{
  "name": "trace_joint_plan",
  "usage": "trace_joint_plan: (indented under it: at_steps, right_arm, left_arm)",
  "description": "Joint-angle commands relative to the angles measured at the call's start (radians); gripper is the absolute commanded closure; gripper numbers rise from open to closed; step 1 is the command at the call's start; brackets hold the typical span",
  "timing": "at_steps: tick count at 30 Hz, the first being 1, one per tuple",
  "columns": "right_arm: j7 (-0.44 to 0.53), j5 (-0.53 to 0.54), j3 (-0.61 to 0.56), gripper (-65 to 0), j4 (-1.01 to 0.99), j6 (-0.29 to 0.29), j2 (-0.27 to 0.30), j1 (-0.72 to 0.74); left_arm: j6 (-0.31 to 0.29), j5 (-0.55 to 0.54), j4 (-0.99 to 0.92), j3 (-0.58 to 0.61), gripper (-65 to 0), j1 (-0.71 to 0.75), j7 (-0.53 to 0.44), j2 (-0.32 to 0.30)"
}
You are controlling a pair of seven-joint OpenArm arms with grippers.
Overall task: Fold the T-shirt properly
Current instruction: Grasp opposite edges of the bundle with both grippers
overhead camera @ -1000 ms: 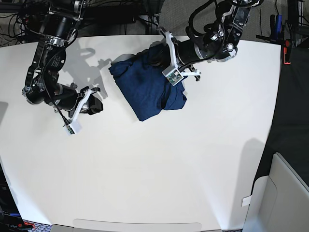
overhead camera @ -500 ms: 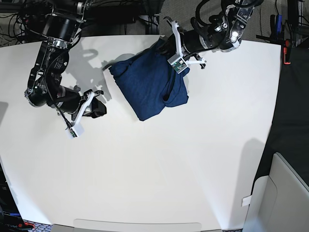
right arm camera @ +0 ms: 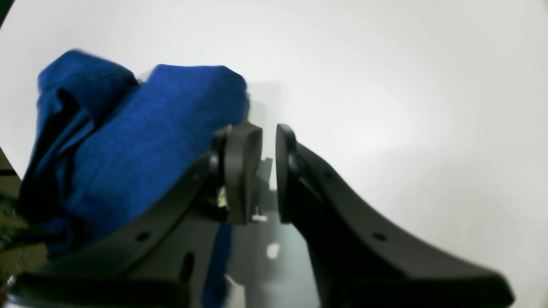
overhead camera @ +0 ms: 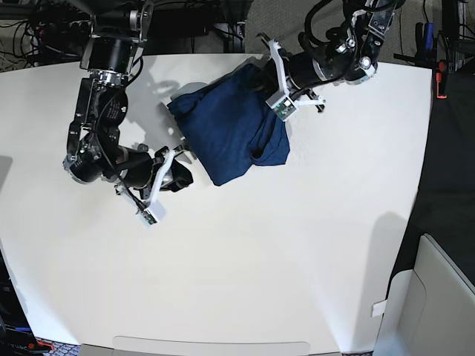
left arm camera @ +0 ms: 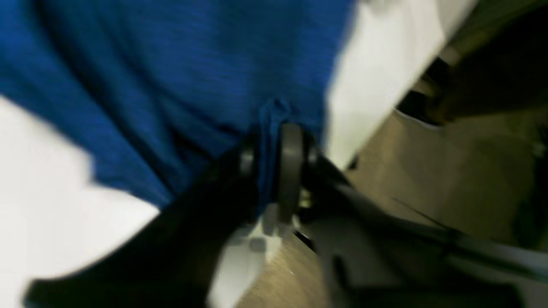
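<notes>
The right pincer (overhead camera: 177,172), jaws slightly apart and empty, has closed in on the T-shirt (overhead camera: 226,133) near the table's (overhead camera: 245,259) far edge, while the left pincer (left arm camera: 274,167) still pinches its cloth, so another fold seems due.

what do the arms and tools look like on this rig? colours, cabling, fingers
Both arms are black with silver collars and loose black cables near the shoulders. The left tool and right tool each carry a white bracket holding a small wrist camera board. Up close, the right tool's fingers are matte black curved plastic ending in flat rounded pads, with small holes along the sides.
</notes>
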Motion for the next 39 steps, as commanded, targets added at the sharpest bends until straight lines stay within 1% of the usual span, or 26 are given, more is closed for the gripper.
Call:
trace_joint_plan:
  at_steps: [1,2,4,10,11,14,16,20,22,28,31,35,37,39]
  right_arm:
    - [0.017,-0.003,-0.006,-11.4,0.015,0.005,-0.006,0.025]
    - [0.017,-0.014,-0.006,-11.4,0.015,0.005,-0.009,0.025]
    - [0.017,-0.022,-0.007,-11.4,0.015,0.005,-0.014,0.028]
    - [0.017,-0.022,-0.007,-11.4,0.015,0.005,-0.014,0.043]
    - [0.017,-0.022,-0.007,-11.4,0.015,0.005,-0.014,0.045]
    - [0.017,-0.022,-0.006,-11.4,0.013,0.005,-0.014,0.045]
    - [0.017,-0.022,-0.006,-11.4,0.013,0.005,-0.014,0.045]
    - [0.017,-0.022,-0.006,-11.4,0.013,0.005,-0.016,0.043]
    - [0.017,-0.022,-0.006,-11.4,0.013,0.005,-0.016,0.043]
    - [0.017,-0.022,0.000,-11.4,-0.019,0.005,-0.016,0.047]
    - [0.017,-0.022,0.002,-11.4,-0.022,0.005,-0.016,0.047]
    - [0.017,-0.022,0.002,-11.4,-0.022,0.005,-0.016,0.042]
    - [0.017,-0.019,0.002,-11.4,-0.020,0.005,-0.016,0.040]
    - [0.017,-0.019,0.002,-11.4,-0.019,0.005,-0.016,0.040]
  left_arm:
    - [-0.005,-0.014,0.035,-0.019,-17.4,-0.004,-0.026,-0.002]
    - [-0.005,-0.014,0.041,-0.036,-20.6,-0.004,-0.026,-0.001]
    - [-0.005,-0.014,0.042,-0.050,-22.8,-0.004,-0.026,0.010]
    - [-0.005,-0.014,0.044,-0.094,-22.9,-0.009,-0.032,0.022]
    - [-0.005,-0.014,0.044,-0.113,-22.8,-0.010,-0.033,0.030]
    - [-0.005,-0.014,0.042,-0.208,-22.8,-0.016,-0.035,0.084]
    - [-0.005,-0.015,0.042,-0.242,-22.8,-0.052,-0.032,0.110]
    - [-0.006,-0.019,0.042,-0.230,-22.9,-0.105,-0.026,0.131]
    - [-0.006,-0.019,0.042,-0.202,-22.9,-0.121,-0.026,0.147]
    - [-0.008,-0.019,0.026,-0.078,-22.8,-0.148,-0.026,0.150]
    - [-0.008,-0.019,-0.037,-0.039,-22.8,-0.188,-0.033,0.150]
    - [-0.008,-0.019,-0.171,-0.041,-22.8,-0.265,-0.035,0.150]
    - [-0.008,-0.017,-0.225,-0.042,-22.8,-0.292,-0.036,0.142]
    - [-0.008,-0.015,-0.254,-0.044,-22.8,-0.300,-0.036,0.113]
